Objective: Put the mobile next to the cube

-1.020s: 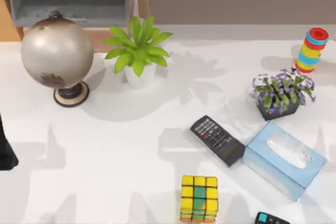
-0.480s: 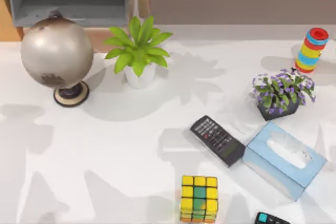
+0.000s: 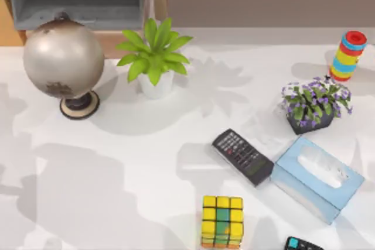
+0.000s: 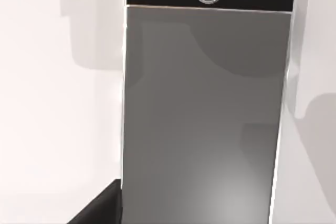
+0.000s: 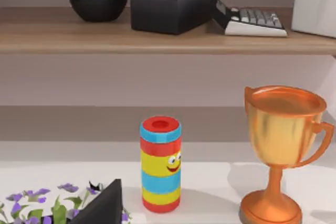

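One dark finger [image 4: 102, 205] of the left gripper pokes in beside the mobile [image 4: 207, 114], can't tell if it's open or gripping | mobile lies flat on the white table [image 4: 52, 103], off to the left | looks stiff, slick, thin, so pinch its long edges | cube [image 3: 222, 222] front-centre | tissue box [image 3: 316, 178] holds a tissue | right arm parked.

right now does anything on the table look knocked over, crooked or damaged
Nothing stands out. The cube, remote, tissue box, globe and both plants stand or lie as they should, nothing tipped or spilled. In the left wrist view the mobile lies flat on the white table, its face unbroken.
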Robot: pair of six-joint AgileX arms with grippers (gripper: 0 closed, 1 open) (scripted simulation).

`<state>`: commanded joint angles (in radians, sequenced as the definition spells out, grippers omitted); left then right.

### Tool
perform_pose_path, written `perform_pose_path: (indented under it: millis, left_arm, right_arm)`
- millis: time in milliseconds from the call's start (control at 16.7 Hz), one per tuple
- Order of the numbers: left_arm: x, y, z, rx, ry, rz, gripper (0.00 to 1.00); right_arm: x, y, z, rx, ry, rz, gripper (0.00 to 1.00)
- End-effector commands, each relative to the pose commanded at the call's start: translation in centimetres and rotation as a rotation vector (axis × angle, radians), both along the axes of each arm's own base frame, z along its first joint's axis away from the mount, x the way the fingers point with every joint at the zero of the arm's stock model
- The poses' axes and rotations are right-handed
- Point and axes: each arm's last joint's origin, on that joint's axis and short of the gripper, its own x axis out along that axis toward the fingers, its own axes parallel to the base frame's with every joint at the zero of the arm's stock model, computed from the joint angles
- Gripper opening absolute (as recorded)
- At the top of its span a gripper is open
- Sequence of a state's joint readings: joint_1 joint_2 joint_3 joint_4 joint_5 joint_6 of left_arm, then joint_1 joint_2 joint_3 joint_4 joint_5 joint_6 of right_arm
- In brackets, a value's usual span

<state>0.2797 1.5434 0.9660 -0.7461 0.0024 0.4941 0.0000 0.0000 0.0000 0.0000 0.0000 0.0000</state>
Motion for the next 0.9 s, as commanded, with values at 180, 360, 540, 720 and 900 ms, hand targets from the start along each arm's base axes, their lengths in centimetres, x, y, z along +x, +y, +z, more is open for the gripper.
perform_pose_path:
  millis: [180,360,540,720,900]
  left_arm:
    - [2.4,1.9,-1.9,-0.032,0.143,-0.024,1.0]
    - [3.7,3.1,-3.3,-0.056,0.223,-0.038,1.0]
    - [4.0,3.4,-3.6,-0.061,0.24,-0.041,1.0]
    - [4.0,3.2,-3.6,-0.06,0.238,-0.045,1.0]
    - [4.0,3.3,-4.8,-0.062,0.241,-0.041,1.0]
  right_arm:
    - [0.0,0.0,0.0,0.0,0.0,0.0,1.0]
    - [0.0,0.0,0.0,0.0,0.0,0.0,1.0]
    - [0.0,0.0,0.0,0.0,0.0,0.0,1.0]
    - [0.0,0.0,0.0,0.0,0.0,0.0,1.0]
    - [0.0,0.0,0.0,0.0,0.0,0.0,1.0]
